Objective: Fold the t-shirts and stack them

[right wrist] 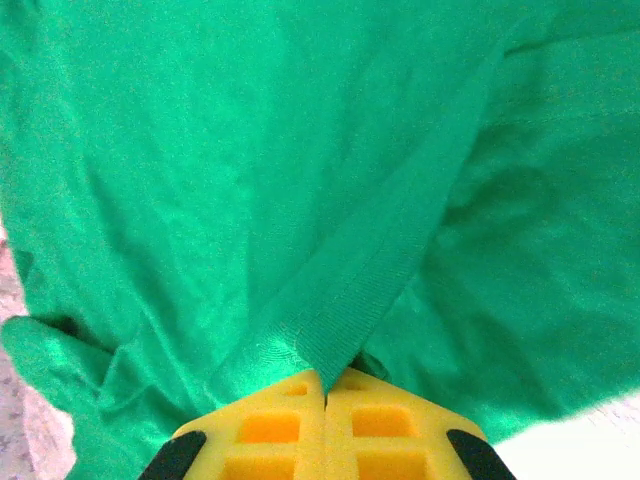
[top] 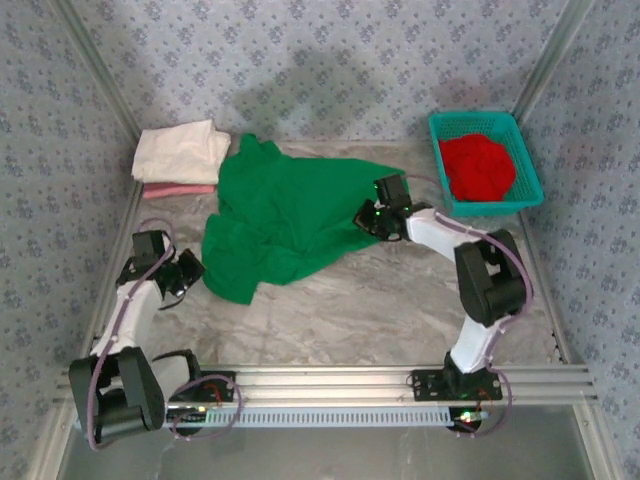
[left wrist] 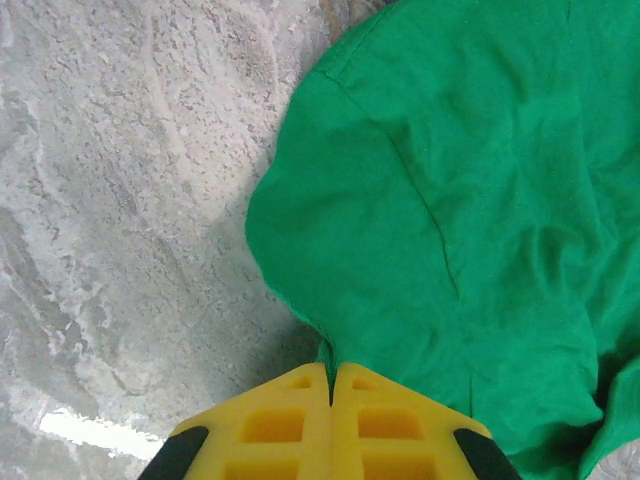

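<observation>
Between left tool (left wrist: 331,372) and right tool (right wrist: 326,375), both gripping it, green t-shirt (top: 290,215) lengthwise left-right.

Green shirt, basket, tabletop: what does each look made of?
Green shirt: soft matte knit cloth, likely cotton jersey; it wrinkles and drapes, with a ribbed band in the right wrist view.
Basket: teal plastic, probably, by its rigid mesh walls.
Tabletop: smooth grey marble-look surface; stone or printed sheet, cannot tell.

Marbled table (top: 400,310) bears green t-shirt (top: 290,215), basket (top: 472,119).
</observation>
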Controlling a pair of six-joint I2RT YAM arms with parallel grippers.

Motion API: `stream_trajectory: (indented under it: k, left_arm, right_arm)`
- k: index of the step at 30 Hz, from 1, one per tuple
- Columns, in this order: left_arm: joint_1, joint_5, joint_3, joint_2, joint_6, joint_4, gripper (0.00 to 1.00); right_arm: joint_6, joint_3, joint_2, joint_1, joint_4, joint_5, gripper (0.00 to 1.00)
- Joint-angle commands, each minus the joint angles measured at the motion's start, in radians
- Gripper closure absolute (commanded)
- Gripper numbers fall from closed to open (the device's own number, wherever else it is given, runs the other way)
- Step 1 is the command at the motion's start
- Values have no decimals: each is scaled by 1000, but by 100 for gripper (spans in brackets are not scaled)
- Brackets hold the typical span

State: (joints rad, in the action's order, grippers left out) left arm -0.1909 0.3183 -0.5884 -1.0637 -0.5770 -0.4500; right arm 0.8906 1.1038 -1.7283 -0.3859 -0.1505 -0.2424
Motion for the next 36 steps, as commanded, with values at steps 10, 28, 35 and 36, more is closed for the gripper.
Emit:
stream_trajectory:
  k: [10,28,35,36]
  left_arm:
    - [-43,34,22,204,-108,-206,100]
    - [36,57,-31,579,-377,-606,100]
    - [78,-8,-158,436,-337,-548,100]
    - [90,-55,-206,410,-319,-556,100]
  right_arm:
    - [-31,-350,623,115,-386,77,100]
    - [-76,-602,1196,337,-835,25,100]
    - [-131,-551,1085,380,-787,-4,100]
    - [-143,-544,1067,388,-782,1,100]
